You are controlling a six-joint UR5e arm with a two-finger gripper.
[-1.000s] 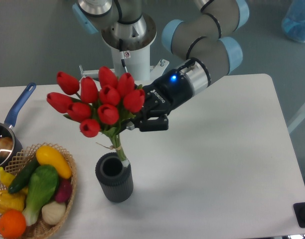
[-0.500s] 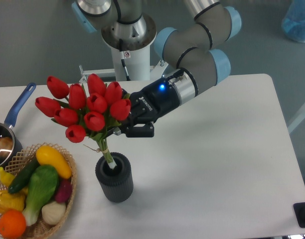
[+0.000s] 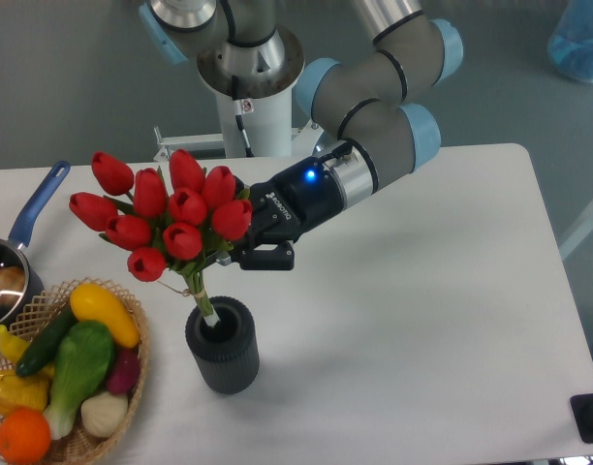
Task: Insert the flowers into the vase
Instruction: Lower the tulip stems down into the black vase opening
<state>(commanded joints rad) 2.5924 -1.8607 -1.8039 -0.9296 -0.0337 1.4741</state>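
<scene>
Black two-finger gripper (image 3: pixel 240 254) clenched on bunch of red tulips (image 3: pixel 163 213), left of centre; stem tips inside ribbed dark grey vase (image 3: pixel 222 345).

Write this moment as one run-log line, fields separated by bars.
phase: insertion | end effector: shut on flowers | stems: tip inside vase mouth, tilted | released: no

Well to the gripper's left and below it, a wicker basket (image 3: pixel 132 320) of toy vegetables and fruit sits at the white table's (image 3: pixel 422 320) edge, touching a blue-handled saucepan (image 3: pixel 20 242) behind it, while a blue translucent object (image 3: pixel 579 44) lies far right above.
</scene>
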